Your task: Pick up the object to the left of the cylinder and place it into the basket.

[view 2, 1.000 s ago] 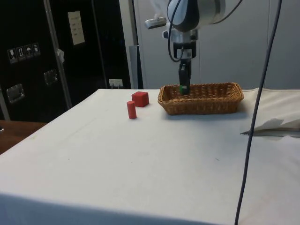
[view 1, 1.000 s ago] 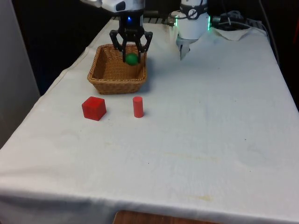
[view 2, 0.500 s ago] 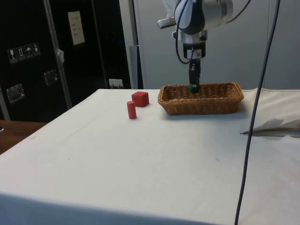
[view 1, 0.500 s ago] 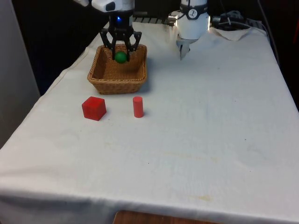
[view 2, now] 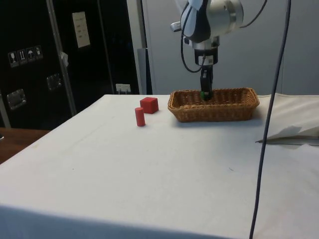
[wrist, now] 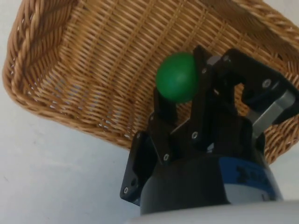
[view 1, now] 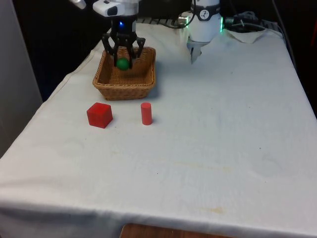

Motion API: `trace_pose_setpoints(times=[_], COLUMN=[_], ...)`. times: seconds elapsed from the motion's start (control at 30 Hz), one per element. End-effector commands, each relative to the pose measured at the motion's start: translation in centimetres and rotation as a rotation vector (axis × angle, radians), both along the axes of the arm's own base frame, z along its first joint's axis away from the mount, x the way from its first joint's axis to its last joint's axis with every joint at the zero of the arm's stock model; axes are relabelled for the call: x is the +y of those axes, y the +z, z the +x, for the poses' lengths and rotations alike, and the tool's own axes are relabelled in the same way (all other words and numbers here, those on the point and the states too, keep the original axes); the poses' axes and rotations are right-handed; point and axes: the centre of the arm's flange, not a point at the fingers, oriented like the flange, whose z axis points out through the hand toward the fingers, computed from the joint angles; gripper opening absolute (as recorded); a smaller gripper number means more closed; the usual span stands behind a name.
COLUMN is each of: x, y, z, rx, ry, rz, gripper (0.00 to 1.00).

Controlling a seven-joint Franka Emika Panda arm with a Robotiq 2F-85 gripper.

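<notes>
A green ball (view 1: 122,63) sits between the fingers of my black gripper (view 1: 123,61), which is shut on it. The gripper hangs low inside the wicker basket (view 1: 124,90), toward the front view's left half of it. In the wrist view the green ball (wrist: 175,77) is pinched in the gripper (wrist: 180,74) just above the basket's woven floor (wrist: 70,56). A red cube (view 1: 99,115) and an upright red cylinder (view 1: 146,113) stand on the cloth in front of the basket, the cube at the front view's left of the cylinder. From the side, the gripper (view 2: 205,93) dips below the basket's rim (view 2: 214,91).
The arm's white base (view 1: 203,25) stands behind the basket at the table's far end. Crumpled cloth (view 1: 250,30) lies beside it. A hanging cable (view 2: 269,124) crosses the side view at the right. Open cloth stretches toward the table's near edge.
The gripper carried the green ball toward the front view's left and farther back over the basket, then lower into it. Cube and cylinder have not moved.
</notes>
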Motion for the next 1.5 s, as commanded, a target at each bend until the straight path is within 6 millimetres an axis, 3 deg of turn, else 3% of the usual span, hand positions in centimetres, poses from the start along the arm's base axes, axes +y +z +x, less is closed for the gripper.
trace_pose_setpoints(times=[0.0,0.43,0.77,0.9,0.93,1.07,1.1,1.33,1.47], x=[0.4,0.9,0.8,0.8,0.8,0.8,0.8,0.8,0.6], y=[-0.5,-1.9,-1.8,-1.9,-1.9,-1.9,-1.9,-1.9,-0.8], z=[-0.1,-0.2,0.1,0.0,0.1,0.1,0.1,0.1,1.3], rx=[-0.018,-0.008,0.001,0.008,0.005,0.007,0.007,0.009,-0.006], ry=[0.002,-0.012,-0.016,-0.017,-0.018,-0.017,-0.018,-0.016,-0.015], rz=[0.003,0.015,0.011,0.010,0.010,0.010,0.010,0.010,0.011], gripper=[0.00,0.00,0.00,0.40,0.40,0.80,0.97,1.00,1.00])
